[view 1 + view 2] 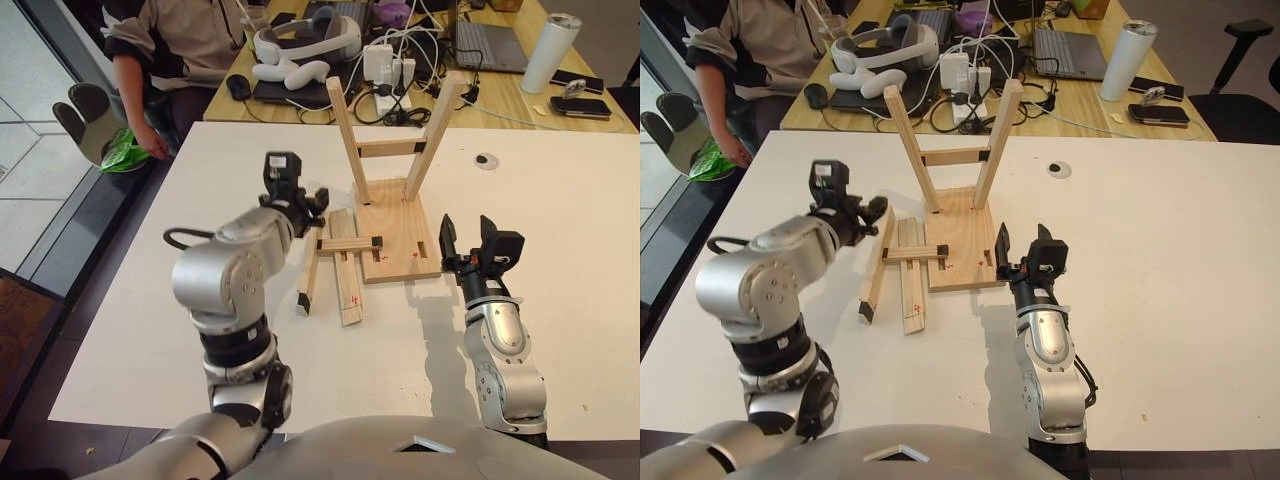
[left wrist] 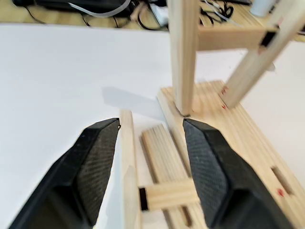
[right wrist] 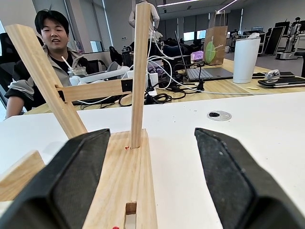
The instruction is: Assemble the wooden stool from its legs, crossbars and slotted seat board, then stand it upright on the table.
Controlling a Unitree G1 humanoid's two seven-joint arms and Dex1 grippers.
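Nearest to me, the right gripper (image 1: pixel 468 238) was held just beside the near right corner of the pale wooden slotted seat board (image 1: pixel 400 240), its two black fingers spread wide with nothing between them. That board lay flat on the white bench (image 1: pixel 560 230). Two light wooden upright legs (image 1: pixel 348 140) rose from its far part, leaning slightly apart and joined by a short wooden crossbar (image 1: pixel 390 148). To the board's left, a loose pair of wooden legs (image 1: pixel 345 275) lay flat side by side on the bench. A second short crossbar (image 1: pixel 350 243) ran across them and reached the board's left edge. I had the left gripper (image 2: pixel 151 126) above the far ends of that loose pair, also open and holding nothing.
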